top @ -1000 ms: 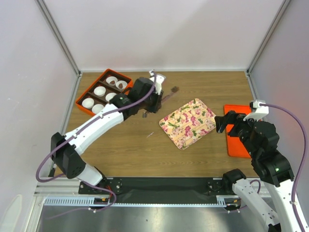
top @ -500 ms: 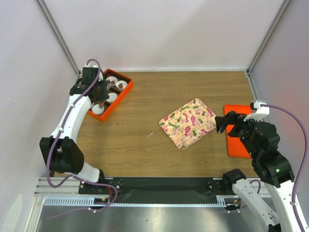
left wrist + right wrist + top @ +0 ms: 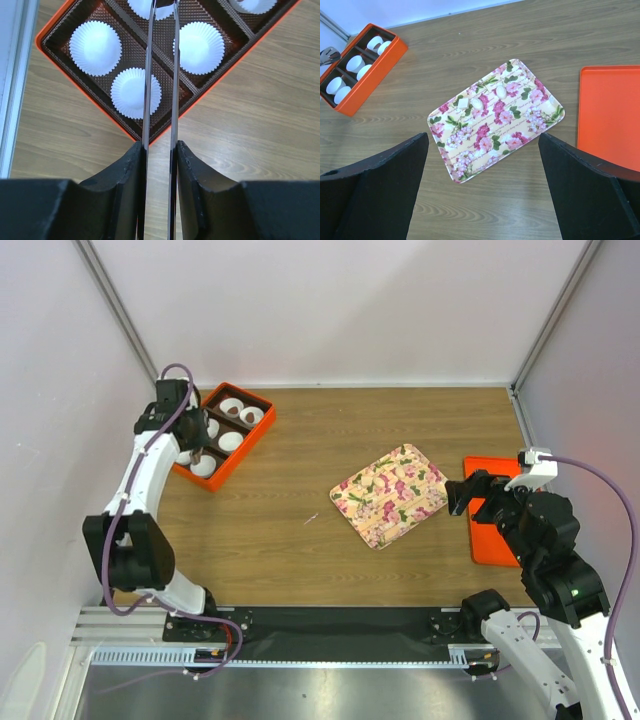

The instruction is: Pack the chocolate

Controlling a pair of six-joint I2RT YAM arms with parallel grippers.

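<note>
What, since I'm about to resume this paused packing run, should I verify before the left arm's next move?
1. The left gripper is shut on the tongs: ok.
2. The tongs reach over the orange box: ok.
3. The paper cup by the blades is empty: ok.
4. A chocolate sits at the tong tips: cannot tell, because the tips run out of the left wrist view.
5. The right gripper is open and away from the box: ok.
</note>
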